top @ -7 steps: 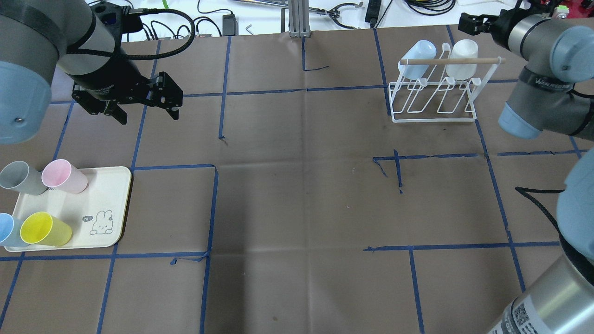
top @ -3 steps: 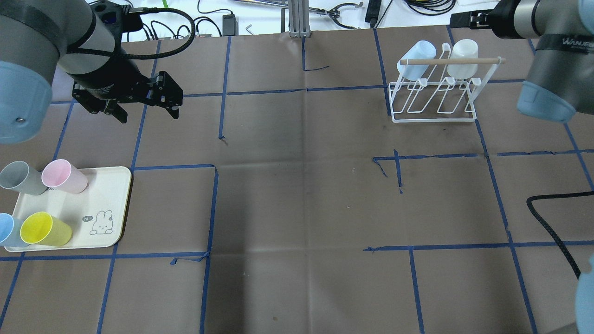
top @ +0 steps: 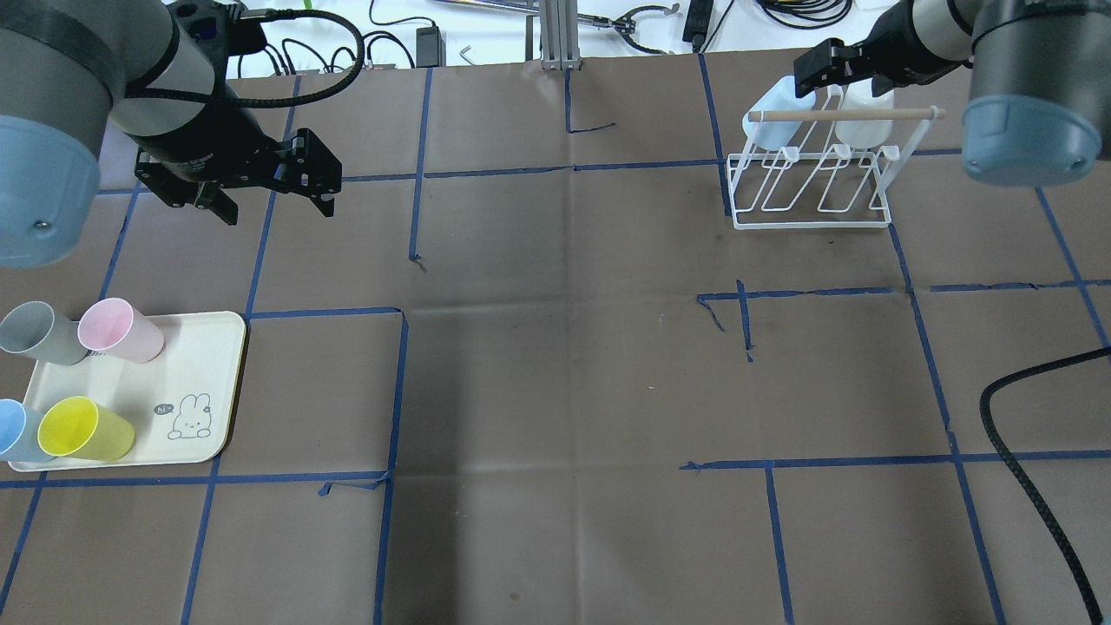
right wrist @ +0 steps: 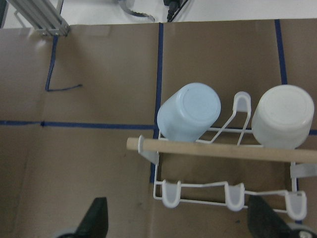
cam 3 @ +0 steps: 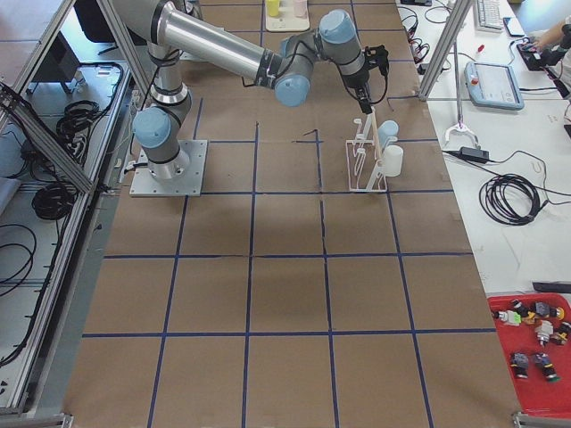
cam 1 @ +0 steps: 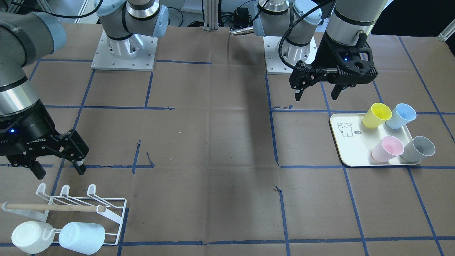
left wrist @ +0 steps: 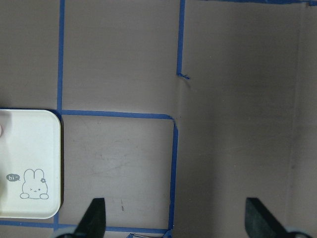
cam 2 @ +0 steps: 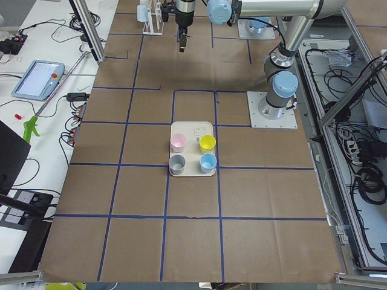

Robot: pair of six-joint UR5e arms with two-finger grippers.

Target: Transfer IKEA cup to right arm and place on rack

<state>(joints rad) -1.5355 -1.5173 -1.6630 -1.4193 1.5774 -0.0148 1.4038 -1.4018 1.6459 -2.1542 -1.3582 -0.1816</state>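
left gripper [cam 1: 316, 96] wide open, nothing in it | right gripper [cam 1: 59, 172] open too, above the rack [top: 846, 114] by worktop's far edge

table [top: 555, 347]: brown paper cover, blue tape [top: 399, 391] grid | tray [top: 208, 382]: near left, flat on the paper, tape lines just beside its far and right edges | rack [top: 807, 225]: far right, upright, by a tape line | base plates [cam 1: 121, 53]: two, near edge, apart
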